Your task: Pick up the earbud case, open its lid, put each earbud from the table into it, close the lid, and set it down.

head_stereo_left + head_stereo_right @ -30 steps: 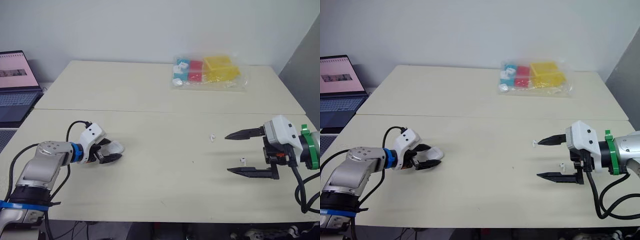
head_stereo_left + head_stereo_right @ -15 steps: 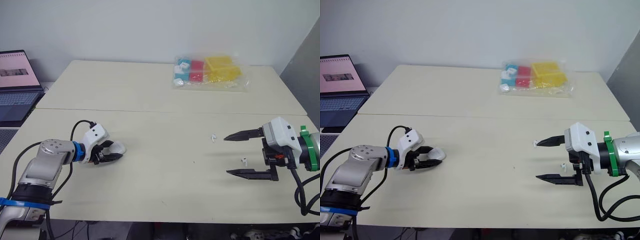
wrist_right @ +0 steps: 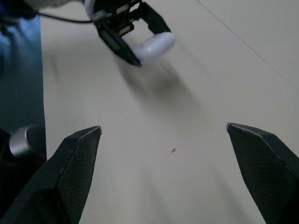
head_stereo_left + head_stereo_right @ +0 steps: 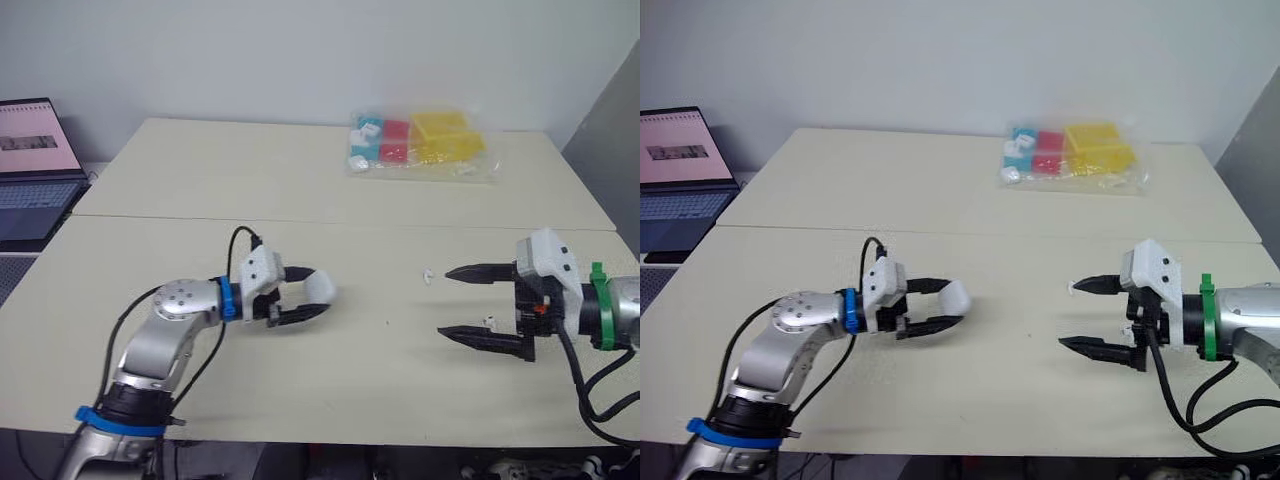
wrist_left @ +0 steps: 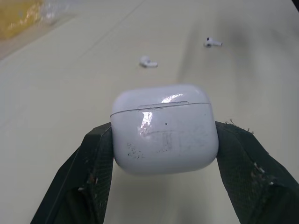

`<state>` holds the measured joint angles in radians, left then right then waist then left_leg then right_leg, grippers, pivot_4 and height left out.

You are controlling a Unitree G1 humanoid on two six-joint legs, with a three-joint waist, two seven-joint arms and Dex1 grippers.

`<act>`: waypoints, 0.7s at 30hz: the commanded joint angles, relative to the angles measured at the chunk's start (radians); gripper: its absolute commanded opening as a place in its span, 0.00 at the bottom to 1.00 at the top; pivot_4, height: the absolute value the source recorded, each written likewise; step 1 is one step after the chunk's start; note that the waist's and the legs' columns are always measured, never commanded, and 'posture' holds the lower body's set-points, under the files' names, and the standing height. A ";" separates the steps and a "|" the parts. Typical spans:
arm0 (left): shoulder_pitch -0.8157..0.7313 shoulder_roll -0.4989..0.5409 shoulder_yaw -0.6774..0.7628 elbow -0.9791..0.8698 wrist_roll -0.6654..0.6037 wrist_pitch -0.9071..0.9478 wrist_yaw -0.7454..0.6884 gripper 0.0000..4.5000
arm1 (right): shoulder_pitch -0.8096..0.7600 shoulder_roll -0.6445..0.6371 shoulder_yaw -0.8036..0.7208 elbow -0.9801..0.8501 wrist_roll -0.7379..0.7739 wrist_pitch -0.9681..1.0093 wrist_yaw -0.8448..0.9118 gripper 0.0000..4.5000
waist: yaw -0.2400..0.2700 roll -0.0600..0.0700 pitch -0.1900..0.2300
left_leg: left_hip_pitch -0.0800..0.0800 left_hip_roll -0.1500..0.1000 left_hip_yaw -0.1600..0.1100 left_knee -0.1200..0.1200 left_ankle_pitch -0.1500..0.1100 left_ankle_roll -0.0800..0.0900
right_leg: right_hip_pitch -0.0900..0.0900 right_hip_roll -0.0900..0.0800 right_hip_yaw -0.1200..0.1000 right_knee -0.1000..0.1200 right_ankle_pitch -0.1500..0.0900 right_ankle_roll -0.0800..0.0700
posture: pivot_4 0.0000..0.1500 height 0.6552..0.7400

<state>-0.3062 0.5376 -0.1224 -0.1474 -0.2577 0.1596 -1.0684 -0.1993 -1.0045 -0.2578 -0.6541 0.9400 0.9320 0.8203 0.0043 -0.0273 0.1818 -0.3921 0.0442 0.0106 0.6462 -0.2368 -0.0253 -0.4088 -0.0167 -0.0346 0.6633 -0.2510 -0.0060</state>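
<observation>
The white earbud case point(image 4: 316, 289), lid closed, hangs just above the table near its middle, and my left gripper point(image 4: 314, 292) is shut on its two sides. The left wrist view shows the case point(image 5: 164, 128) pinched between the black fingers point(image 5: 91, 172). Two white earbuds lie on the table to the right: one point(image 4: 427, 274) just ahead of my right gripper's upper fingertip, the other point(image 4: 489, 321) beside its lower finger. My right gripper point(image 4: 444, 301) stands open and holds nothing, pointing toward the case point(image 3: 154, 44).
A clear bag of coloured blocks point(image 4: 415, 145) lies at the back of the table. An open laptop point(image 4: 30, 160) sits at the far left. A seam point(image 4: 300, 222) runs across the tabletop behind both grippers.
My left arm has carried the case to the right, from the table's left side to near its middle. The right gripper has shifted slightly left and remains open.
</observation>
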 commanded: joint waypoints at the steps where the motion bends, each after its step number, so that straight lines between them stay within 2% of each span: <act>1: -0.006 -0.032 -0.041 -0.013 0.089 -0.197 0.046 0.63 | -0.087 0.049 0.033 0.009 0.142 0.152 -0.180 1.00 | -0.001 0.000 0.000 | 0.000 0.000 0.000 0.000 0.000 0.000 | 0.000 0.001 0.000 0.000 0.000 0.000 | 1.00 1.00; 5: -0.019 -0.057 -0.088 0.002 0.141 -0.322 0.059 0.63 | -0.169 0.136 0.079 0.050 0.297 0.283 -0.376 1.00 | 0.000 0.000 0.000 | 0.000 0.001 -0.002 0.000 0.000 0.000 | 0.000 0.004 -0.001 0.000 0.000 -0.001 | 1.00 1.00; 12: -0.065 -0.064 -0.107 0.087 0.184 -0.535 0.067 0.63 | -0.252 0.296 0.185 0.124 0.464 0.344 -0.632 1.00 | 0.000 0.000 0.000 | -0.003 0.001 -0.001 0.000 0.000 0.000 | -0.001 0.009 0.000 -0.001 0.000 -0.001 | 1.00 1.00; 21: -0.085 -0.063 -0.115 0.133 0.181 -0.617 0.072 0.63 | -0.292 0.360 0.251 0.224 0.551 0.352 -0.756 1.00 | -0.004 0.000 0.000 | -0.004 0.002 -0.002 0.000 0.000 0.000 | -0.002 0.009 0.000 -0.001 0.000 -0.001 | 1.00 1.00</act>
<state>-0.3762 0.4765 -0.2416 -0.0012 -0.0709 -0.4302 -1.0116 -0.4819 -0.6426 0.0040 -0.4249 1.4587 1.2906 0.0715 0.0002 -0.0273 0.1816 -0.3958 0.0460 0.0086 0.6461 -0.2368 -0.0249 -0.4110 -0.0070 -0.0351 0.6624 -0.2505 -0.0071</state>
